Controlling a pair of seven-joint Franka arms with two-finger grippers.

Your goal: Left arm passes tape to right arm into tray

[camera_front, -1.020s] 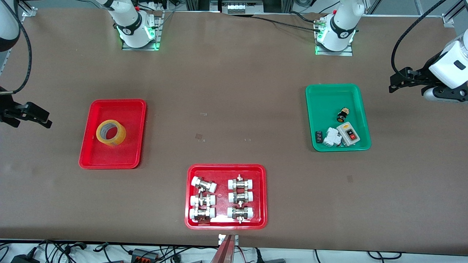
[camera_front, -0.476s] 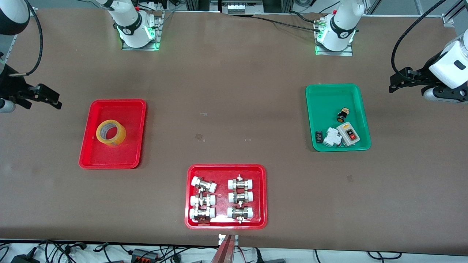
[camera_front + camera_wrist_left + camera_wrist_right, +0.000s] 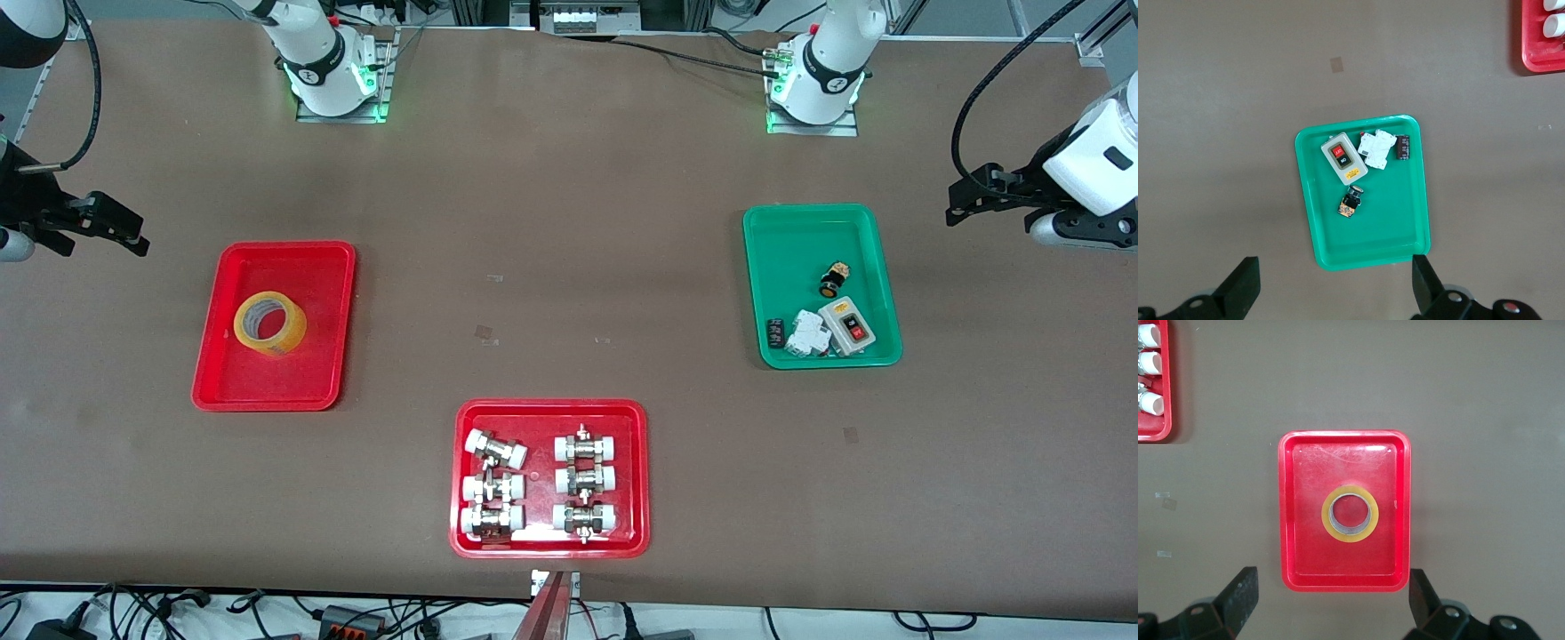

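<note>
Yellow tape (image 3: pixel 270 324) lies flat in the red tray (image 3: pixel 222 373), both grippers (image 3: pixel 111 227) (image 3: pixel 1336 287) spread wide, high over bare surface (image 3: pixel 569 231).

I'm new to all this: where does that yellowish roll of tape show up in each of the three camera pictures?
Front view: the tape lies flat in the plain red tray toward the right arm's end of the table.
Left wrist view: not in it; only the green tray and a corner of the fittings tray.
Right wrist view: the tape sits mid-tray.
Shared landmark: the fittings tray, which shows in all three.
</note>
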